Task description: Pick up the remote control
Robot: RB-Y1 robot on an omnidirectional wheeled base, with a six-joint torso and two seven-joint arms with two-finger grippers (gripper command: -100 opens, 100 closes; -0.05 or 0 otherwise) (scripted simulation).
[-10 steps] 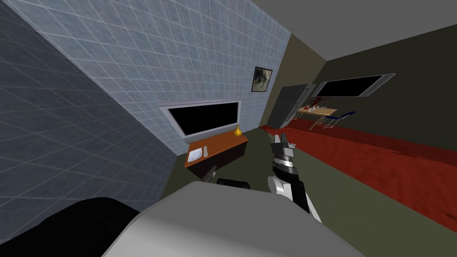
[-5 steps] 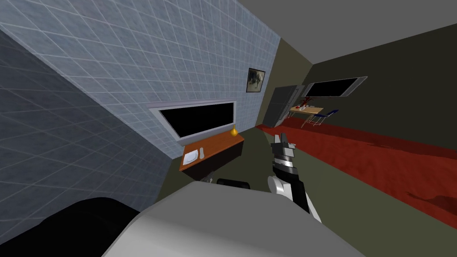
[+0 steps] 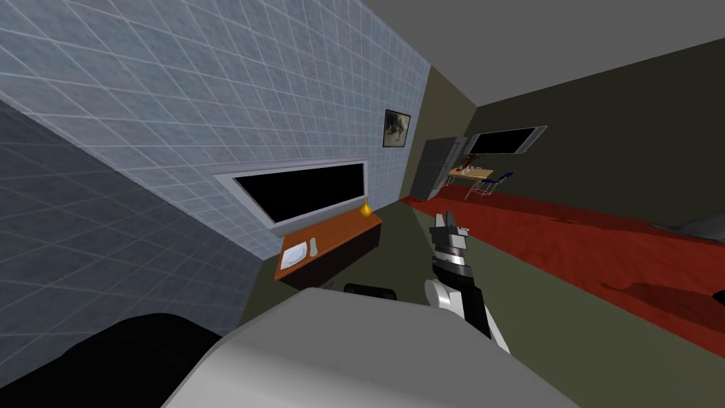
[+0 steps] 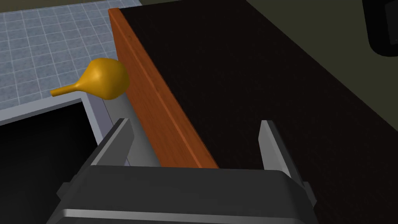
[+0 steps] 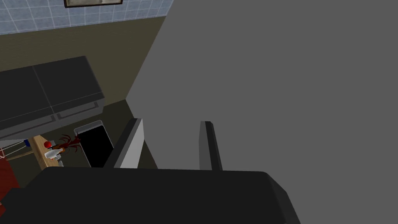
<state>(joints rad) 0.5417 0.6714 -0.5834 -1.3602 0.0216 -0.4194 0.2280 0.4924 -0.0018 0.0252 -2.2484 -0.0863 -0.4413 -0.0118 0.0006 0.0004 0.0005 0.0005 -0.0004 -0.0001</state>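
The left fingers [image 4: 121,134] are spread wide with nothing between them. They point at the front edge of the orange-topped surface [image 4: 155,105] near its far end, where a yellow vase [image 4: 104,79] stands. The right fingers [image 5: 133,144], on the arm held forward at the right, are parted by a narrower gap and are also empty. The remote control [image 3: 312,246] lies toward the near end of the surface, just beside a white plate [image 3: 292,255] on its vase side, well apart from both hands. Over the last second the whole head view has slid and the surface has drifted left; that is the robot's own move, not the things'. The approach looks unfinished: the left hand probably has to rise over the top and travel toward the plate.
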